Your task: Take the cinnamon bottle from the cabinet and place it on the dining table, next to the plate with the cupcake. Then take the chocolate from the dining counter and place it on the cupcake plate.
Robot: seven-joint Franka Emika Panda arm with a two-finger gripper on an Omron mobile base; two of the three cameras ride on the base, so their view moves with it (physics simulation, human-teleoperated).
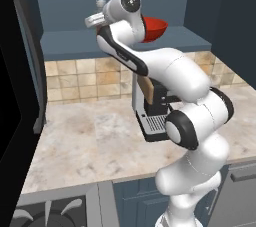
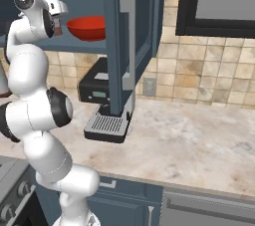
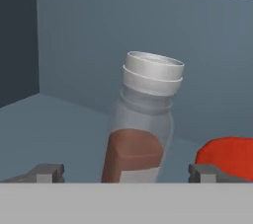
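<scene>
Progress: stage one is just getting going, nothing delivered yet.

The small slim clear cinnamon bottle (image 3: 141, 129) with reddish-brown contents and a pale grey cap is sitting on the flat shelf board of the dark slate-blue wall cabinet (image 3: 59, 119). In the hand view it is appearing dead centre, cap leaning toward 1 o'clock; that lean may just be the hand's roll, I cannot tell whether it is really tilted.

The two-finger pincer (image 3: 126, 171) is gaping fully wide and gripping nothing. One dark fingertip is showing at 8 o'clock and the other at 4 o'clock of the bottle base, so the bottle is lining up between them, but no pad is touching glass. Whether the tips are already level with the bottle body or short of it, I cannot tell.

A wide red bowl (image 3: 228, 156) is sitting on the same shelf just beside the bottle, at its 3 to 4 o'clock in the hand view. In the left base view the white arm is reaching up to the shelf with the bowl (image 1: 154, 27) peeking past the wrist; in the right base view the pincer (image 2: 58, 17) is hanging near the bowl (image 2: 88, 27) at shelf height, above a dark coffee machine (image 2: 104, 105) on the marble-patterned kitchen bench (image 2: 199, 140).

My read on what is outstanding:
- closing on the bottle, lifting it clear without clipping the bowl
- driving it over and setting it down by the cupcake plate
- the whole chocolate move

Risk, as I am judging it: the bowl is crowding the 4 o'clock finger.
</scene>
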